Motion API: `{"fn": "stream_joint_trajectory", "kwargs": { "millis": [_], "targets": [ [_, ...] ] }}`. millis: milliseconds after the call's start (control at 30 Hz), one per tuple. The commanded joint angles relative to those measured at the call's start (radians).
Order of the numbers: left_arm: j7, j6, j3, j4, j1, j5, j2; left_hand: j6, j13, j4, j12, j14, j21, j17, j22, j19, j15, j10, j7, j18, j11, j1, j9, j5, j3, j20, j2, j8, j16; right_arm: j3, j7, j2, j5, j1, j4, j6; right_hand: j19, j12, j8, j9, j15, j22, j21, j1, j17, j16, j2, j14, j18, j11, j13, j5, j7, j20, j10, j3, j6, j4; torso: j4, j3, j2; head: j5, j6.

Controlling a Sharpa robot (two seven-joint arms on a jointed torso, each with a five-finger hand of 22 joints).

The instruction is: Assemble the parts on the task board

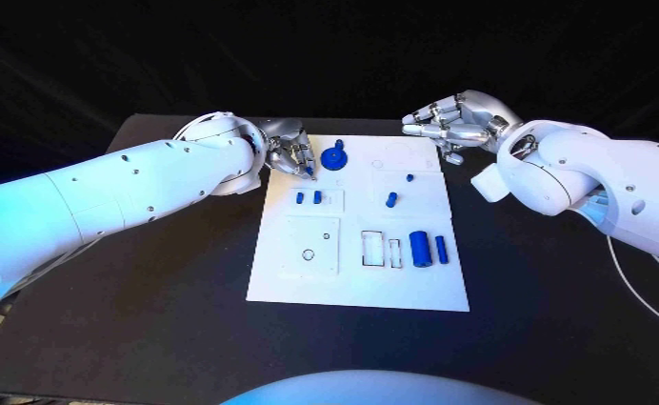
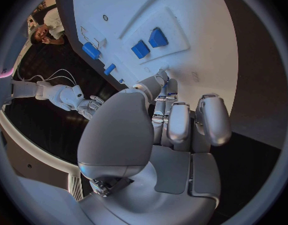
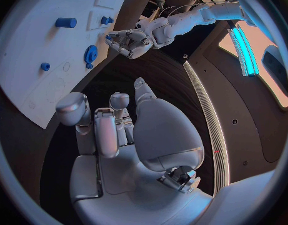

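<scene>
Your white rectangular task board (image 1: 360,272) lies mid black tabletop (image 1: 165,329), small blue parts (image 1: 420,247) on it. Left hand (image 1: 289,157) at its far-left corner, right hand (image 1: 450,127) beyond its far-right corner: the left most likely holding something, the right empty, fingers loosely curled, apart.

The left arm (image 1: 124,197) reaches in across the table, its silver left hand (image 1: 289,157) turned downward with the fingers drawn together, their tips pointing down; they most likely pinch something. In the left wrist view the same fingers (image 2: 181,122) lie curled side by side in front of the palm. The right arm (image 1: 584,181) bends at the far right, and the right hand (image 1: 450,129) hovers with its fingers loosely curled and apart, holding nothing. The right wrist view shows those fingers (image 3: 106,130) half bent, spread above the palm.
</scene>
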Motion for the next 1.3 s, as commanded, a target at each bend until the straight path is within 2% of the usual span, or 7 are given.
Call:
{"fn": "stream_joint_trajectory", "kwargs": {
  "millis": [33, 133, 467, 600, 1300],
  "targets": [
    [-0.003, 0.031, -0.001, -0.002, -0.001, 0.008, 0.007, -0.001, -0.001, -0.002, -0.004, 0.028, -0.002, -0.001, 0.021, 0.018, 0.001, 0.001, 0.004, -0.014, 0.006, -0.01, 0.0, 0.0, 0.007, -0.003, -0.003, -0.003, -0.001, 0.0, 0.004, 0.002, -0.008, -0.001, 0.0, 0.016, -0.01, -0.006, 0.006, -0.001, 0.006, -0.001, -0.005, 0.002, 0.04, -0.004, 0.007, 0.043, 0.019, 0.001, -0.001, 0.004, -0.001, 0.0, -0.009, -0.007, -0.006, -0.001, -0.0014, -0.0002, 0.001, 0.003, 0.001],
    [-0.005, 0.031, -0.002, -0.006, -0.003, 0.009, 0.011, -0.002, -0.001, -0.002, -0.006, 0.027, -0.004, -0.002, 0.021, 0.017, 0.002, 0.0, 0.004, -0.014, 0.006, -0.012, -0.001, 0.0, 0.007, -0.003, -0.003, -0.004, -0.002, 0.0, 0.004, 0.002, -0.008, -0.001, 0.0, 0.016, -0.01, -0.006, 0.006, -0.001, 0.006, -0.001, -0.005, 0.002, 0.04, -0.004, 0.007, 0.043, 0.019, 0.001, -0.001, 0.004, -0.001, 0.0, -0.009, -0.007, -0.006, -0.001, -0.0014, 0.0007, 0.001, 0.003, 0.003],
    [-0.009, 0.042, -0.003, -0.014, -0.01, 0.004, 0.024, -0.003, -0.001, -0.002, -0.007, 0.027, -0.003, -0.001, 0.021, 0.017, 0.002, 0.0, 0.004, -0.014, 0.006, -0.012, -0.001, 0.0, 0.008, -0.002, -0.003, -0.005, -0.001, 0.0, 0.005, 0.001, -0.008, -0.001, 0.001, 0.017, -0.01, -0.006, 0.007, -0.001, 0.006, -0.001, -0.005, 0.003, 0.041, -0.004, 0.007, 0.043, 0.019, 0.001, -0.001, 0.003, -0.001, 0.0, -0.009, -0.008, -0.006, -0.001, -0.0023, 0.0007, 0.001, -0.003, -0.004],
    [-0.011, 0.048, -0.003, -0.015, -0.011, -0.003, 0.027, -0.003, -0.001, -0.002, -0.007, 0.027, -0.003, -0.001, 0.021, 0.017, 0.002, 0.0, 0.004, -0.014, 0.006, -0.012, -0.001, 0.0, 0.008, -0.002, -0.003, -0.005, -0.001, 0.0, 0.004, 0.001, -0.008, -0.001, 0.001, 0.017, -0.01, -0.006, 0.007, -0.001, 0.006, -0.001, -0.005, 0.003, 0.041, -0.004, 0.007, 0.043, 0.019, 0.001, -0.001, 0.003, -0.001, 0.0, -0.009, -0.008, -0.006, -0.001, -0.0018, 0.0019, 0.001, -0.002, -0.005],
    [-0.038, 0.049, -0.004, -0.028, -0.011, -0.027, 0.032, -0.012, -0.003, -0.008, -0.018, 0.025, -0.005, -0.005, 0.021, 0.014, 0.005, -0.006, 0.01, -0.013, 0.011, -0.014, -0.006, 0.0, 0.012, 0.0, -0.006, -0.015, -0.001, 0.0, 0.004, -0.001, -0.008, -0.001, 0.003, 0.017, -0.01, -0.006, 0.007, -0.001, 0.006, -0.001, -0.005, 0.003, 0.041, -0.004, 0.007, 0.043, 0.019, 0.001, -0.001, 0.003, -0.001, 0.0, -0.009, -0.008, -0.006, -0.001, -0.0007, 0.0002, 0.001, 0.0, -0.008]
  ]
}}
